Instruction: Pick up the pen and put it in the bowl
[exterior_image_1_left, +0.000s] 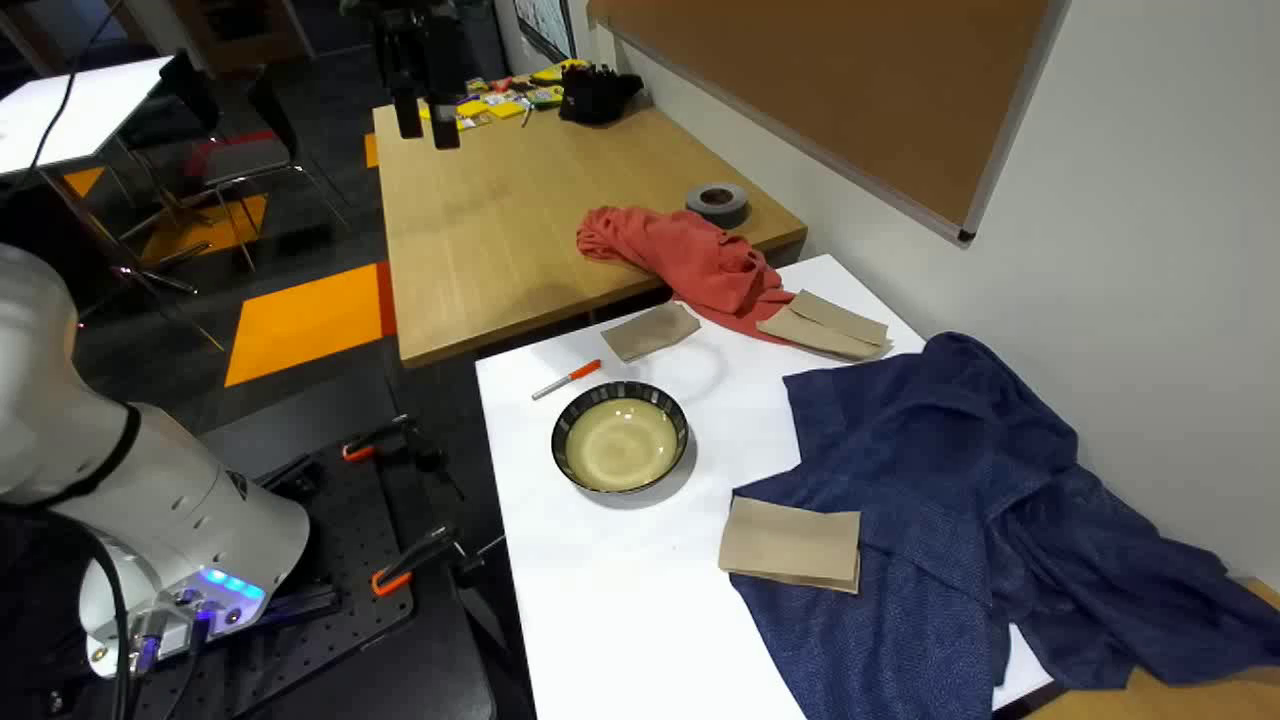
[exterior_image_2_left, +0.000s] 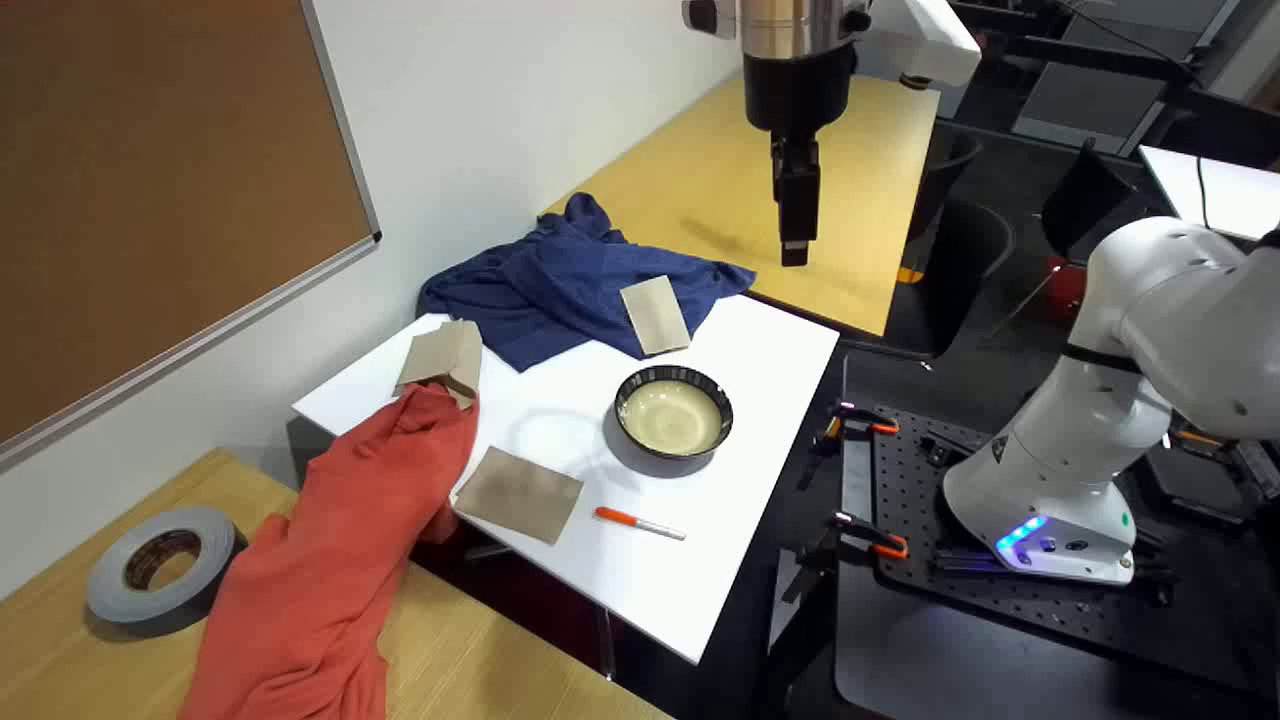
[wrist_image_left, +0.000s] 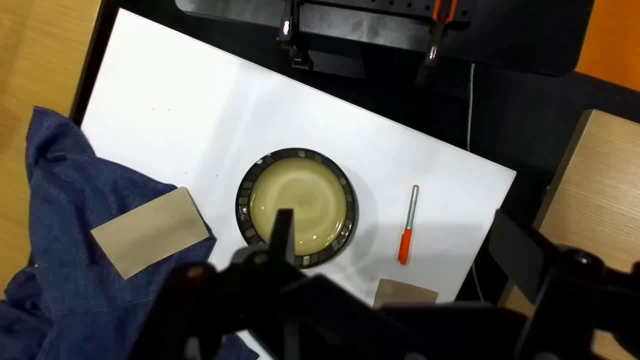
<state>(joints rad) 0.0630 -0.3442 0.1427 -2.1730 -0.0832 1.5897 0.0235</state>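
Gripper (exterior_image_1_left: 428, 130) hangs high, its 2 fingers spread far apart in the wrist view and holding nothing. Well below, the pen (wrist_image_left: 409, 225), silver with an orange end, lies flat on the white table (wrist_image_left: 165, 115). It sits between the bowl (wrist_image_left: 300, 192) and the edge that faces the wooden table (exterior_image_1_left: 500, 220), touching neither (bare white shows along both of its long sides). Its orange end points towards a piece of brown paper (exterior_image_2_left: 520, 495), near but apart. A bare strip of white also runs between the bowl's dark rim and the edge facing the robot base (exterior_image_1_left: 230, 530); the bowl stands upright, pale yellow inside. Room is tighter towards the wall (exterior_image_1_left: 1150, 300): blue cloth (exterior_image_1_left: 900, 500) covers much of that side, bearing a folded brown sheet (exterior_image_1_left: 790, 540), and red cloth (exterior_image_1_left: 700, 260) spans the gap between the white table and the wooden table, near the tape (exterior_image_2_left: 107, 585).
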